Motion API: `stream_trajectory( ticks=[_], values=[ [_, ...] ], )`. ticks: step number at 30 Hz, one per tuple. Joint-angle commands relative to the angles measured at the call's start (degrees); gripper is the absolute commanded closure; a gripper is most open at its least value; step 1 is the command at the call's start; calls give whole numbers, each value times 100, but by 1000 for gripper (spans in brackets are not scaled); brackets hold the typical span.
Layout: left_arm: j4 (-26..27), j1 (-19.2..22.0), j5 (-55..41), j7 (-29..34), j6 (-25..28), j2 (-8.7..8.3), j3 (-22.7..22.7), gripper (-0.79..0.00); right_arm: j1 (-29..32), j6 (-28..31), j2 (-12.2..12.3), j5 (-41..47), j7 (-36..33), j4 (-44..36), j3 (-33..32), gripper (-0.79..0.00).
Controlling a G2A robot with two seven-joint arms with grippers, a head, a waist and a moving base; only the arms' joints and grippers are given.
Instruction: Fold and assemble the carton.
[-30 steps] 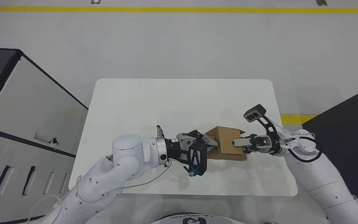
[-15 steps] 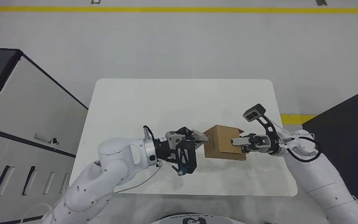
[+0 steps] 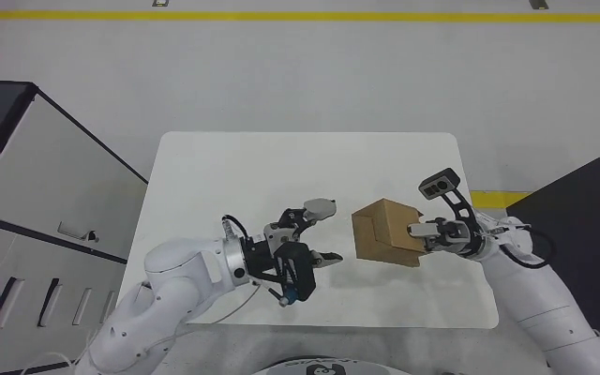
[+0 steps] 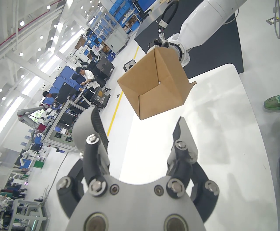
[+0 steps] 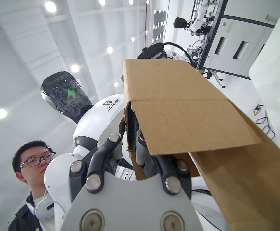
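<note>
bright even overhead light from ceiling lamps [image 5: 50, 6], soft shadows, perhaps mild glare on the table [image 4: 218, 131]

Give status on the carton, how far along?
Done: carton is squared up, and its end facing the left gripper looks folded shut. In hand: right gripper clamps the carton's wall; left gripper is open, apart from it. Left: the flap by the right gripper stands open.
</note>
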State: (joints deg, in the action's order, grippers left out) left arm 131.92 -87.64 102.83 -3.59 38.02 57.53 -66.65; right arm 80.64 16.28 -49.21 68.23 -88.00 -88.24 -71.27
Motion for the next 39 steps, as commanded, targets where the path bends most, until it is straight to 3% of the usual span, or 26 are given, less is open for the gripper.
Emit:
stream_trajectory(
  ticks=[1,6,14,20,26,37,39],
  values=[
    [50,-113,43,-42,-77,-15,-73,-785,-54,0,31,103,0,38,66,0],
    [177,-351,149,-66,-277,-50,-333,-785,-183,0,129,200,0,72,107,0],
    [143,-346,121,-32,-361,-44,-346,-785,-192,23,130,152,47,64,92,0],
    [96,-407,-392,338,-83,-66,-668,-785,-207,625,254,-1918,866,-398,-597,0],
    [112,-591,-1224,795,172,-91,-1078,-785,-135,898,383,-4127,1426,-1457,-1319,0],
    [107,-592,-1275,853,173,-93,-1112,-785,-128,915,387,-4272,1473,-1518,-1349,0],
    [-45,-613,-1580,747,332,-101,-1189,-785,-196,1110,400,-4733,1464,-1672,-1412,0]
  ],
)
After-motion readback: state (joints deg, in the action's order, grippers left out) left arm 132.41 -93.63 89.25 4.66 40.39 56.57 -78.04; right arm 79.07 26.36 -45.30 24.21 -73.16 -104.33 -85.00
